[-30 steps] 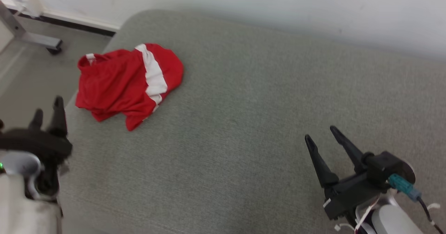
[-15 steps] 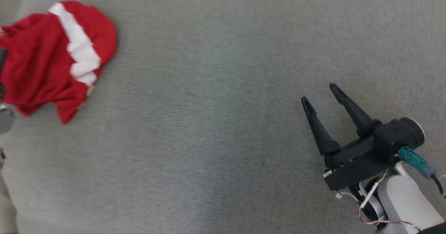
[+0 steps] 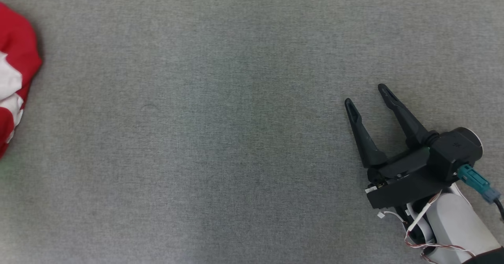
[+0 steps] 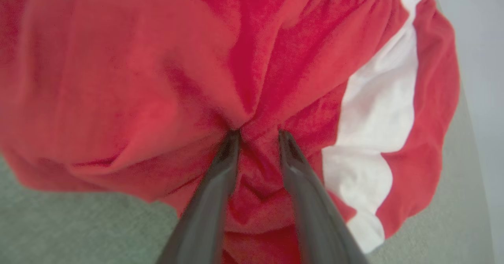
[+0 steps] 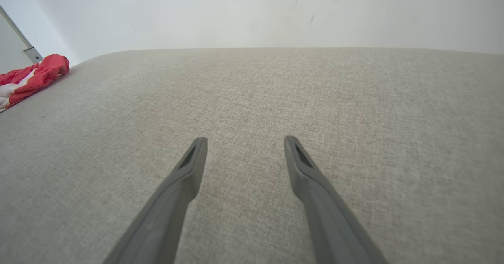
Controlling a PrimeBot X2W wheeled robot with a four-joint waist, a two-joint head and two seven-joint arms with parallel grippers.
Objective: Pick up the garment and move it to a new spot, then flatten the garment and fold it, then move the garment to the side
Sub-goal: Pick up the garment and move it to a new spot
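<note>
The garment (image 3: 15,71) is red cloth with a white stripe, crumpled at the left edge of the head view. In the left wrist view the garment (image 4: 138,79) lies close under the camera. My left gripper (image 4: 258,134) presses down into it with its fingers drawn partway together, still closing on the red cloth. My right gripper (image 3: 365,94) hovers open over the bare grey cushion at the lower right, far from the cloth. In the right wrist view, the right gripper (image 5: 244,140) has nothing between its fingers and the garment (image 5: 35,75) is far off at the left.
A wide grey upholstered surface (image 3: 220,118) stretches between the garment and my right arm. A white wall (image 5: 252,12) stands behind its far rounded edge. A metal frame piece (image 5: 31,53) shows past the left corner.
The head camera has swung, so the garment has slid from upper left to the left edge of that view. The right gripper stays open in about the same pose.
</note>
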